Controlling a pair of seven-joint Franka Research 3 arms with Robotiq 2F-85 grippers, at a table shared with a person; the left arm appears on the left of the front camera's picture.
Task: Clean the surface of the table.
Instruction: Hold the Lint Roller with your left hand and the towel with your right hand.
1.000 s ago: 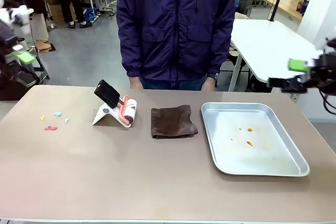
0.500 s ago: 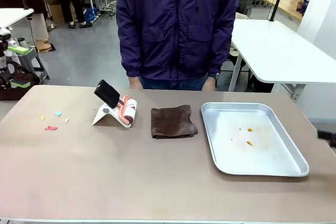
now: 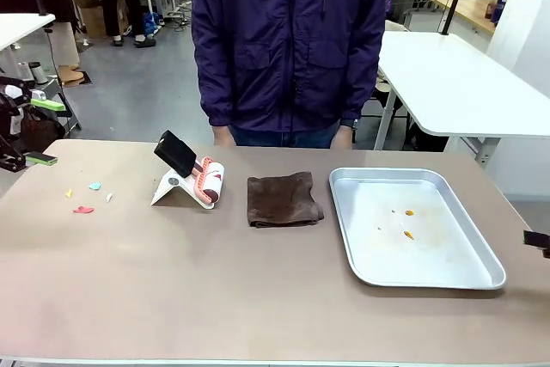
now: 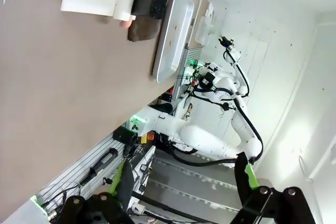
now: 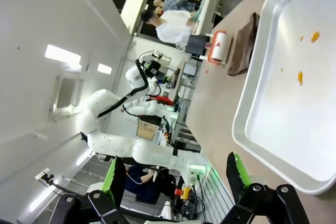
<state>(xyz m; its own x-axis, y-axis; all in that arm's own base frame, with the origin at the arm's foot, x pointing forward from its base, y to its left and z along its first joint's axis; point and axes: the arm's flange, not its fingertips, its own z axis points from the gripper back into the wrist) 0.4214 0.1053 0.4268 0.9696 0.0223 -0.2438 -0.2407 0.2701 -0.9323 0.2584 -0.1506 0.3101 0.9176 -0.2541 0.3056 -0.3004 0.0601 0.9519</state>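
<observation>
Lying between them, table [image 3: 215, 298], left jaws parted, right jaws parted

The left gripper [image 4: 184, 163] has black fingers with green pads [image 4: 251, 176]. At centre right, the right arm [image 4: 206, 140] is glossy white and rounded (thin black cables [image 4: 242, 113] loop along it).

One bench [image 3: 258, 298] carries one metal tray [image 3: 447, 255] at right of frame, one brown cloth [image 3: 284, 200] at centre, one lint roller [image 3: 209, 183] on one white stand [image 3: 168, 188], and four small scraps [image 3: 83, 210] at left. Two orange crumbs [image 3: 408, 235] sit in the tray. One person [image 3: 288, 40] stands at top centre.
</observation>
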